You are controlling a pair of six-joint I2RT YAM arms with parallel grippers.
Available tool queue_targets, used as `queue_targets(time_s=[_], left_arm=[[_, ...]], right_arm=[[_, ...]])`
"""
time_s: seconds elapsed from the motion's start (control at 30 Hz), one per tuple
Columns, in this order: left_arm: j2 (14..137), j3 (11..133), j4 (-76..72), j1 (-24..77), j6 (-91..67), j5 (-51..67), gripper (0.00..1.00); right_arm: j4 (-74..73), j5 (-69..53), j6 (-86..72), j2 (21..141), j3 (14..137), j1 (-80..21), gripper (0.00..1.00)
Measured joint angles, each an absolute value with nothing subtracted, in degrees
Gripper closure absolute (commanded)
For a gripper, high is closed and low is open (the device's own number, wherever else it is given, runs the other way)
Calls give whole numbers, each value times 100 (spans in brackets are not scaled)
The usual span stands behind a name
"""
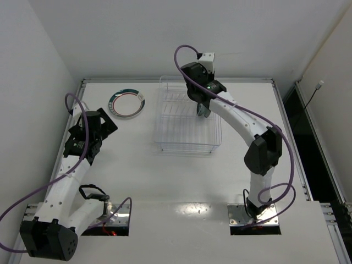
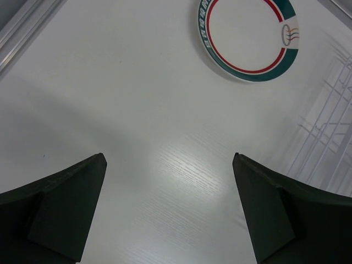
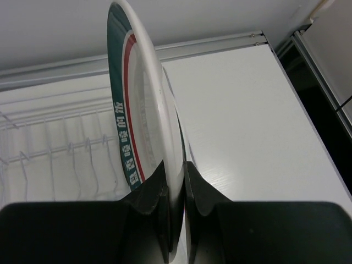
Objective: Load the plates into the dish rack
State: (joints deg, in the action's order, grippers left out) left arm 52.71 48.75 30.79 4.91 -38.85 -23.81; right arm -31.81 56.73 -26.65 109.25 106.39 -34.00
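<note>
One plate point(image 1: 127, 103), white with a red ring and a green rim, lies flat on the table at the back left; the left wrist view shows this plate point(image 2: 250, 38) ahead of the fingers. My left gripper point(image 1: 98, 125) point(image 2: 168, 159) hovers short of it, open and empty. A second plate point(image 3: 146, 110) with the same rim stands on edge, and my right gripper point(image 3: 175, 181) is shut on its upper rim. That right gripper point(image 1: 202, 110) is over the right back part of the clear dish rack point(image 1: 187, 118) point(image 3: 55, 148). From above the held plate is mostly hidden by the wrist.
The table's raised metal edge point(image 1: 176, 80) runs along the back, close behind the rack. The rack's corner point(image 2: 330, 121) shows at the right of the left wrist view. A dark gap point(image 1: 308, 143) lies beyond the table's right edge.
</note>
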Motion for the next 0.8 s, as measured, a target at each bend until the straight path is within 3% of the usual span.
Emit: queue_targets(time_s=[0.43,0.6,0.67,0.8], left_arm=[[5358,4748,3033,491,-3885,-2377,1],[5402,4735,3006,491,-3885,-2231,1],[5411,4735,2954,491,-3881,-2104,1],[5507,4735,2727,491,-3835,-1831,1]], right_arm=[[-3203,5127,-2598,11917,10527,-3389,100],[-3323,4753,-2665,12099,10648,-3271,79],[-3369,4654,-2707,12092,10746,-3212,65],[-3483,4565,-2753,11950,10860,-3111,60]])
